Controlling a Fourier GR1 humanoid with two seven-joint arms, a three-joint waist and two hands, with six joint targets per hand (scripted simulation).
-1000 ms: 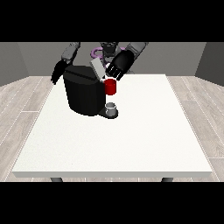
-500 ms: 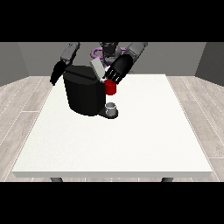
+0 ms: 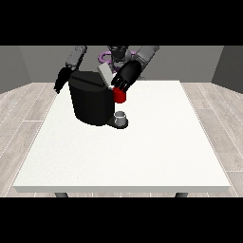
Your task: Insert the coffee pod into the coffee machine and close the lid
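The robot hand at the view's right (image 3: 124, 78) hung over the top front corner of the coffee machine (image 3: 92, 102), its dark fingers pointing down toward the red thing at the machine (image 3: 120, 96), which sat just below the fingertips and seemed to touch them. Whether those fingers were spread or pinching anything I could not tell; they bunched together in one dark mass. The light grey lid (image 3: 106, 74) stood tilted up just beside that robot hand, on the side toward the other one, and was not shut.

The robot hand at the view's left (image 3: 61, 80) hung at the far side of the machine, close to its upper edge, fingers pointing down; their state I could not make out either.

Below the first robot hand, under the red thing, a small grey thing (image 3: 121, 116) stood on the machine's base. I could not say it was the coffee pod.

By my count: two robot hands, one coffee machine, one raised lid, one red thing, one grey thing, all on one white counter (image 3: 142, 152).
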